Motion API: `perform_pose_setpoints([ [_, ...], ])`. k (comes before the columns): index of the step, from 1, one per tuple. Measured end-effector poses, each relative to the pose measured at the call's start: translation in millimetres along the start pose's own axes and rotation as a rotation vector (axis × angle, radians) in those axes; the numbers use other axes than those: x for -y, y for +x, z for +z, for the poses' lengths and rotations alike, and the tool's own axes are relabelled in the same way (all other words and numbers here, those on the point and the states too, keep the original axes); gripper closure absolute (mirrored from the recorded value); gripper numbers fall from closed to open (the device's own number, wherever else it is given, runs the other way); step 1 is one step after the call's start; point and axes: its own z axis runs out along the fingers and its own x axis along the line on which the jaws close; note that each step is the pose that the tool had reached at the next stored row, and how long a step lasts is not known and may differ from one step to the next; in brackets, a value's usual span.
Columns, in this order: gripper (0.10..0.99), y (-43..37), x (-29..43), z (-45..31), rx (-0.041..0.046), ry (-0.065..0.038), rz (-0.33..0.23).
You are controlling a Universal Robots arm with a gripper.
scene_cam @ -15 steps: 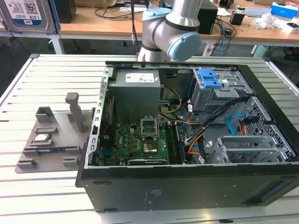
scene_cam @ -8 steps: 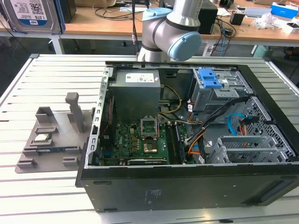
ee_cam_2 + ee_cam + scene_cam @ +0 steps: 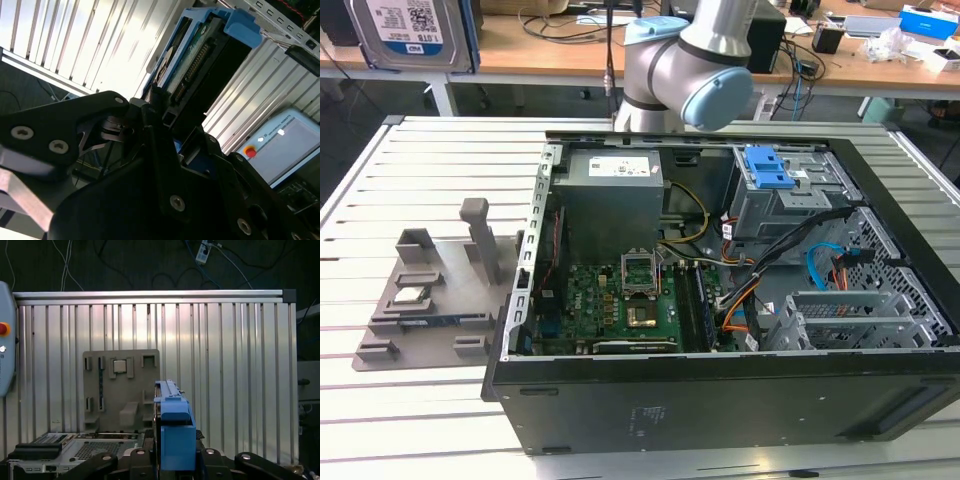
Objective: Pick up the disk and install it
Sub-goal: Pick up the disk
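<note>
Between my fingers: the disk point(image 3: 172, 415), edge-on in the first wrist view; my gripper point(image 3: 175, 462) is clamped on its blue-framed near end.
Disk's long axis: it runs straight out from my fingertips, away from the wrist, like a thin blade.
Disk's place: held up off the table point(image 3: 380, 420), at the exterior view's upper left, with its label turned toward that camera.
Below it: a grey fixture plate point(image 3: 420, 300) lies on the table, carrying a small square processor chip point(image 3: 412, 295).
Drive cage: the grey metal drive cage point(image 3: 785, 210) with a blue latch point(image 3: 767, 168) sits inside the open computer case point(image 3: 720, 390).
Disk to cage: well apart. The cage lies toward the exterior view's right, on the far side of the case from the disk.
Step, as I judge it: disk lifted, not yet installed.
</note>
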Motion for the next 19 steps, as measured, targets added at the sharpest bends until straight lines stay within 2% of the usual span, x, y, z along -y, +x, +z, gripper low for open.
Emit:
perform_pose_setpoints([
  [8,0.722,-0.4,25.1,-0.6,0.0,0.0,0.0],
  [17,0.722,-0.7,45.4,-1.0,0.0001,0.0,0.0],
  [19,0.722,-0.8,51.7,-1.2,0.0,0.0,0.0],
])
